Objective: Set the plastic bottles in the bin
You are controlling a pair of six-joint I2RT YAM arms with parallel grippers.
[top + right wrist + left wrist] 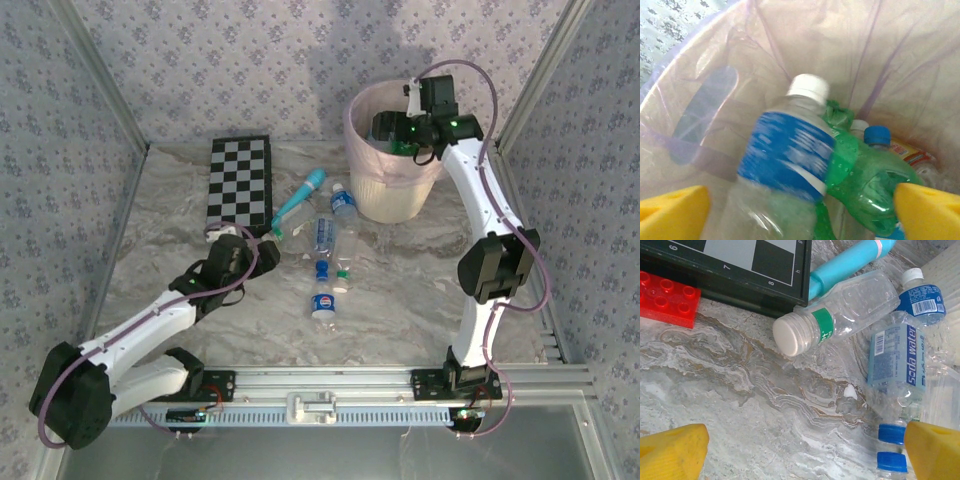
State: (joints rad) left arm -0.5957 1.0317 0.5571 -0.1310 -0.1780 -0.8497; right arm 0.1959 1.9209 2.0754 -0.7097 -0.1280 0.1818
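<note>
Several plastic bottles [322, 235] lie in a cluster on the marble table, one with a Pepsi label [322, 303] nearest the arms. My left gripper [265, 245] hangs open at the cluster's left edge. Between its yellow fingers [672, 452] there is only bare table, with a white-capped clear bottle [840, 310] and a soda water bottle [895, 365] just ahead. My right gripper [395, 135] is open over the bin [395, 195]. A blurred blue-labelled bottle [785, 155] sits loose between its wide-apart fingers [930, 210], above a green bottle [870, 180] in the pink liner [815, 40].
The checkerboard [240, 180] lies at the back left, with a red toy brick [665, 297] against its near edge. The teal wand [300, 200] lies between the board and the bottles. Two blue caps [891, 434] sit beside my left gripper's right finger. Wallpapered walls enclose the table.
</note>
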